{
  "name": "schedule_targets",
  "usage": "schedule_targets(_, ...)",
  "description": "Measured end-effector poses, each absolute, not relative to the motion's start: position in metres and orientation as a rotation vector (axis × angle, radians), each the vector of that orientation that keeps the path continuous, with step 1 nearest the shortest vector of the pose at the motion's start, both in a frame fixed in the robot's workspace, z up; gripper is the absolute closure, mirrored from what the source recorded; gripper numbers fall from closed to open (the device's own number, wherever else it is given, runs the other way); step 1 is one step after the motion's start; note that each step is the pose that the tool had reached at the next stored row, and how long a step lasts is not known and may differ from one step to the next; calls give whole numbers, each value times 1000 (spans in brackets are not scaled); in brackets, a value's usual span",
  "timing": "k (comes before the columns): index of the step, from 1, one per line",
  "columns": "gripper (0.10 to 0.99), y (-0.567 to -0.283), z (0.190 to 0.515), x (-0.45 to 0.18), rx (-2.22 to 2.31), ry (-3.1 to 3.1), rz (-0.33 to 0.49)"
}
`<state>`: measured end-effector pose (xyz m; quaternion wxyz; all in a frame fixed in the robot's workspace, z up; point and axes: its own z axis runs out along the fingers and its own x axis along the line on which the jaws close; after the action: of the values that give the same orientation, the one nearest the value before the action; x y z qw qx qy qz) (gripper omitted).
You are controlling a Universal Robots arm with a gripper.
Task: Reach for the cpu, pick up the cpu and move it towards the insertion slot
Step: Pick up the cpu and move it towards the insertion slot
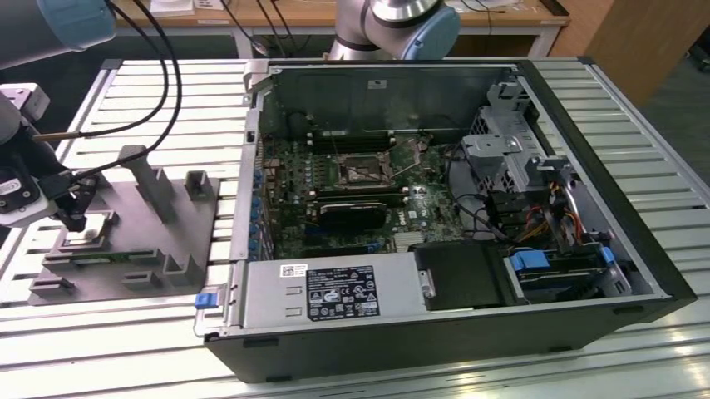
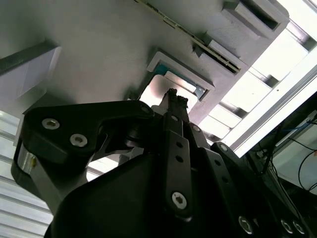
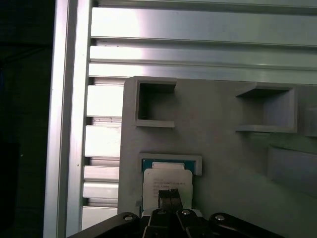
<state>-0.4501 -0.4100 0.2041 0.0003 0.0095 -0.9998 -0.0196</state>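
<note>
Silver-topped flat square cpu (image 3: 166,179) is seated in a pocket of the grey plastic fixture (image 3: 228,168), under the black end effector (image 3: 171,194), fingers pressed together. Judged light, rigid, slick, fragile; best held by opposite edges.

Here's the arm (image 1: 56,21) at the exterior view's left, its blue-capped joint up high, with the grey wrist (image 1: 13,133) tucked below it and black cables (image 1: 155,75) looping off to the side. The end effector (image 1: 73,221) points straight down, tip held low. In the second wrist view, the black linkage plates (image 2: 84,134) fold inward with their bolts showing, and the two fingers (image 2: 171,106) run side by side to one narrow point. The first wrist view backs that up: fingertips (image 3: 165,196) pressed together, only a hairline seam between them. Whether that tip touches anything beneath it, can't tell.
</note>
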Motion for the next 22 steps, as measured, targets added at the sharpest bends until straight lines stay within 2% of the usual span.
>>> schedule_targets(10, 973, -410, 204, -450, 30, -3140, -65)
schedule_targets(12, 851, -410, 204, -450, 30, -3140, -65)
schedule_targets(13, 851, -410, 204, -450, 30, -3140, -66)
schedule_targets(14, 733, -410, 204, -450, 30, -3140, -66)
schedule_targets(15, 733, -410, 204, -450, 30, -3140, -66)
schedule_targets(16, 675, -410, 204, -450, 30, -3140, -67)
schedule_targets(17, 675, -410, 204, -450, 30, -3140, -67)
schedule_targets(19, 561, -410, 204, -450, 30, -3140, -68)
schedule_targets(20, 561, -410, 204, -450, 30, -3140, -68)
schedule_targets(21, 502, -410, 204, -450, 30, -3140, -68)
schedule_targets(22, 502, -410, 204, -450, 30, -3140, -68)
